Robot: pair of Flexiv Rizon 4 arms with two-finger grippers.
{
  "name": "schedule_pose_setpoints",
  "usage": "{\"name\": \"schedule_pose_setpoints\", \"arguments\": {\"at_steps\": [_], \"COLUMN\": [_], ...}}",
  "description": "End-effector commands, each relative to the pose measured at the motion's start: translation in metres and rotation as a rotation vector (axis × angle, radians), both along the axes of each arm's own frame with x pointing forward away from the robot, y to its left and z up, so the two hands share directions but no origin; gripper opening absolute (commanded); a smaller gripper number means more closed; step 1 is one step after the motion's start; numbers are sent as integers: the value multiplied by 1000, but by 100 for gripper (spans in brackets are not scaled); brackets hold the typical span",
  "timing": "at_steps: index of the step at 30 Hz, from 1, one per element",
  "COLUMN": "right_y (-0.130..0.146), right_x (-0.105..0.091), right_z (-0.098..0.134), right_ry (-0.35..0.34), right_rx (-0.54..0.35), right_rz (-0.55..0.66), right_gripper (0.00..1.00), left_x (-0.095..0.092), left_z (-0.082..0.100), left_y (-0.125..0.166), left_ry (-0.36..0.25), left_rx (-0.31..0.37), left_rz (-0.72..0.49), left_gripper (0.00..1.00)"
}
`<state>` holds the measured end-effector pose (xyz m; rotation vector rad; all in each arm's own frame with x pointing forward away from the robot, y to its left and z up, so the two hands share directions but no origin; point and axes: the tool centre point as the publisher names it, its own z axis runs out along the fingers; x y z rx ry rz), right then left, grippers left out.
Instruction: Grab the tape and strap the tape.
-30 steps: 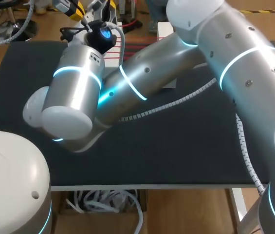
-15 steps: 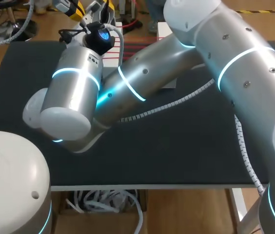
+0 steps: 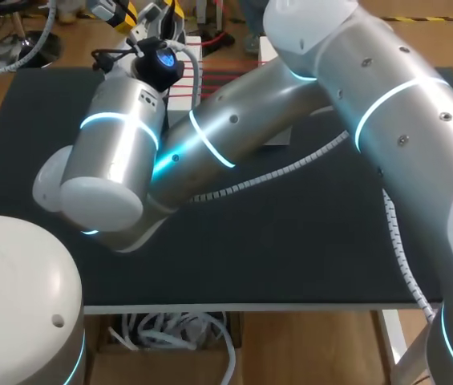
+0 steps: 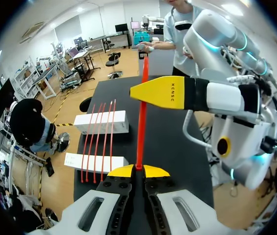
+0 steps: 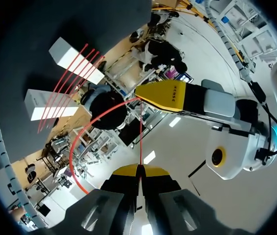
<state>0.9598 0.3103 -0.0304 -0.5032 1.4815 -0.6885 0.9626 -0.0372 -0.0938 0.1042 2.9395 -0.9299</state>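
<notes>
Black matte table (image 3: pixel 290 241), wood floor showing past its near edge. The right arm (image 3: pixel 234 136) comes in from the right and lies across most of the surface toward the far left corner, a ribbed white cable (image 3: pixel 290 170) trailing under it. Two white boxes (image 4: pixel 101 122) (image 4: pixel 96 162) sit apart on the table near one long edge, roughly parallel. Five spare red straps (image 4: pixel 99 142) lie side by side across the tops of both boxes, bridging the gap between them; the same set shows in the right wrist view (image 5: pixel 64 83). The working red tape (image 4: pixel 141 132) is off the table, held in the air between the two grippers. The left gripper (image 4: pixel 138 171) has its yellow tips pinched together on one end of it, and the strip runs straight out ahead of them. The right gripper (image 5: pixel 139 170) has its tips closed tight on the tape as well; from there the thin red line reaches the other gripper's yellow finger, and a long free length bows out in a wide curve beside it. Both grippers are close together, above the table's far left part.
</notes>
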Motion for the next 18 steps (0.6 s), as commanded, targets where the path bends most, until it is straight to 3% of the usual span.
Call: {"name": "schedule_pose_setpoints", "arguments": {"at_steps": [1, 18], "right_y": [2, 6], "right_x": [1, 1], "right_z": [-1, -6], "right_ry": [1, 12], "right_rx": [-4, -37], "right_rz": [-5, -9], "right_gripper": [0, 0], "left_x": [1, 1], "left_z": [1, 1], "left_y": [0, 0], "left_ry": [3, 3], "left_rx": [3, 3], "left_rz": [-1, -1], "left_gripper": [0, 0]}}
